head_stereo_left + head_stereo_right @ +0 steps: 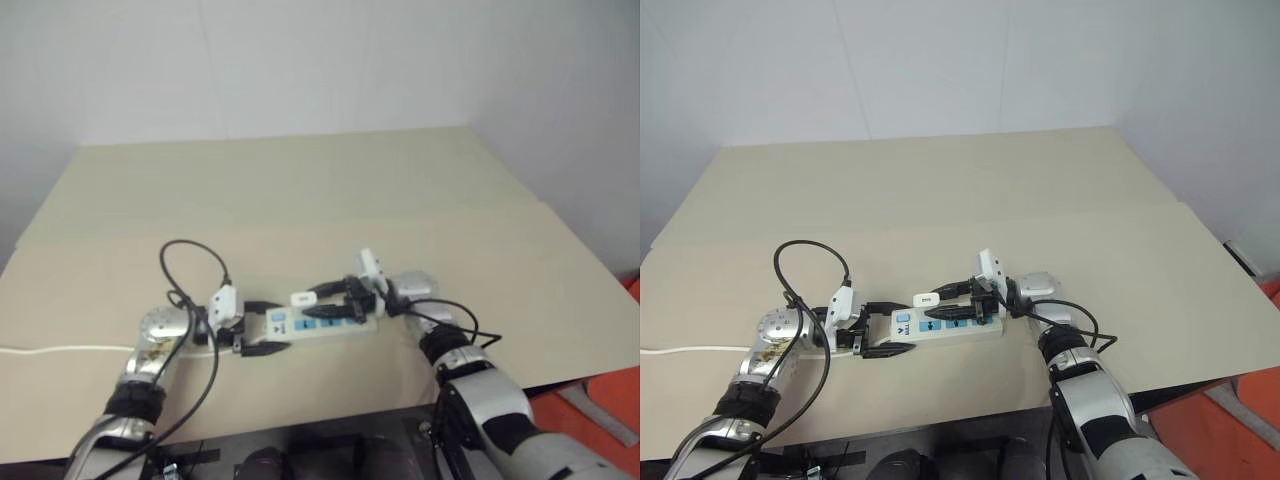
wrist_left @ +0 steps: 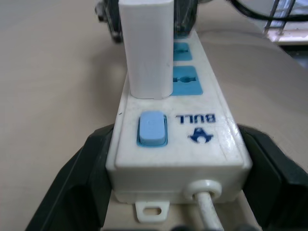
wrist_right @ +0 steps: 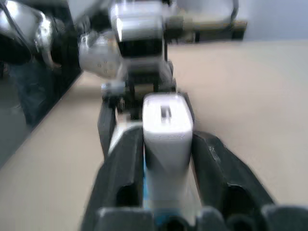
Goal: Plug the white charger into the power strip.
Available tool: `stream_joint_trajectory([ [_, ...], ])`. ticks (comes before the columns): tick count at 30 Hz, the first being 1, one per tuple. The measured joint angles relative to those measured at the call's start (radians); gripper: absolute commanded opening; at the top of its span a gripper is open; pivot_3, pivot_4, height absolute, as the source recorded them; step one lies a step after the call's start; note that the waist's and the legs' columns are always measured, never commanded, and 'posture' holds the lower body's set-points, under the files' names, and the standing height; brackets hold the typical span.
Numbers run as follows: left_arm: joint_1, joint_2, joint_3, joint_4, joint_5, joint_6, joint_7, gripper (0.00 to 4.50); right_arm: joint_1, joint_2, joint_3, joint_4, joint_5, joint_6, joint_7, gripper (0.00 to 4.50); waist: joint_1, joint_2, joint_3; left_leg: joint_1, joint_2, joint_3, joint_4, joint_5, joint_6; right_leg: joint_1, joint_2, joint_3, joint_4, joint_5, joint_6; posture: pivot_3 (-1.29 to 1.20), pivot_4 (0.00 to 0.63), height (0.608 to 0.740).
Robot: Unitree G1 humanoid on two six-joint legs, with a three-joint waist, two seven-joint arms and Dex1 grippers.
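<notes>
Two grippers meet over the near middle of the beige table (image 1: 330, 190), working one power strip (image 2: 175, 144) between them. Left gripper (image 1: 262, 328) is clamped shut on the strip's switch end, black fingers (image 2: 79, 178) pressed against both long sides, right where the white cord (image 2: 208, 207) exits. Strip is a long white bar lying flat, cord end toward the robot's left; a light blue rocker switch (image 2: 152, 128) sits next to a blue "BULL" logo, then blue socket panels run along its length. The white charger (image 2: 147, 48) is a small white rounded block, plain smooth sides, standing upright on the strip at the socket just past the switch; prongs not visible, so seating depth cannot be told. Right gripper (image 3: 166, 159) comes in from the opposite end, its two black fingers flanking the charger on both sides, close to it; whether they still squeeze it or are slightly apart cannot be told. A black cable (image 1: 190, 265) loops in the air above the left wrist. Farther back, bare tabletop, then a pale wall (image 1: 300, 60).
</notes>
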Motion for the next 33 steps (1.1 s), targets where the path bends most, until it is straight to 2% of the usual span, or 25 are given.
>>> stream_joint_trajectory([
  [4, 0.0, 0.0, -0.002, -0.003, 0.0, -0.001, 0.0, 3.3, 0.017, -0.005, -0.013, -0.022, 0.006, -0.004, 0.016, 4.45, 0.002, 0.0, 0.0, 0.0, 0.0, 0.0, -0.001, 0.0, 0.0, 0.0, 0.0, 0.0, -0.001, 0.0, 0.0, 0.0, 0.15, 0.74],
  [14, 0.0, 0.0, -0.004, -0.003, 0.0, -0.008, 0.0, 3.3, 0.097, -0.115, -0.001, -0.195, 0.025, -0.012, 0.03, 4.48, 0.005, 0.001, 0.001, -0.002, 0.0, 0.0, -0.002, 0.0, 0.0, -0.002, 0.0, 0.0, -0.001, 0.0, 0.0, 0.0, 0.15, 0.74],
  [21, 0.0, -0.004, -0.005, -0.035, -0.018, 0.032, 0.009, 3.3, 0.171, -0.327, -0.038, -0.413, 0.034, 0.103, 0.01, 4.48, 0.02, 0.002, 0.003, -0.014, -0.001, 0.0, 0.0, 0.0, 0.0, -0.013, -0.001, -0.001, 0.0, 0.0, 0.0, 0.0, 0.15, 0.74],
  [26, 0.0, -0.007, -0.005, -0.04, -0.027, 0.05, 0.018, 3.3, 0.255, -0.465, -0.058, -0.469, 0.007, 0.101, -0.007, 4.48, 0.024, 0.001, 0.003, -0.017, -0.003, 0.001, 0.001, 0.0, 0.0, -0.015, -0.001, -0.001, -0.001, 0.0, 0.0, 0.0, 0.15, 0.74],
  [28, -0.001, -0.007, -0.005, -0.037, -0.027, 0.044, 0.015, 4.04, 0.288, -0.487, -0.083, -0.485, 0.016, 0.101, -0.012, 4.5, 0.024, 0.001, 0.003, -0.016, -0.003, 0.001, 0.001, 0.0, 0.0, -0.015, -0.001, -0.001, -0.001, 0.0, 0.0, 0.0, 0.15, 0.74],
  [30, -0.004, -0.01, -0.005, -0.033, -0.033, 0.021, -0.005, 4.48, 0.321, -0.5, -0.104, -0.515, 0.021, 0.101, -0.027, 4.5, 0.024, 0.001, 0.003, -0.016, -0.002, 0.001, 0.001, 0.0, 0.0, -0.015, -0.001, -0.001, -0.001, 0.0, 0.0, 0.0, 0.15, 0.74],
  [33, -0.004, -0.02, -0.002, -0.032, -0.044, -0.007, -0.032, 4.48, 0.355, -0.507, -0.127, -0.548, 0.042, 0.104, -0.055, 4.5, 0.022, 0.001, 0.003, -0.016, -0.002, 0.001, 0.001, 0.0, 0.0, -0.015, -0.001, -0.001, -0.002, 0.0, 0.0, 0.0, 0.15, 0.74],
])
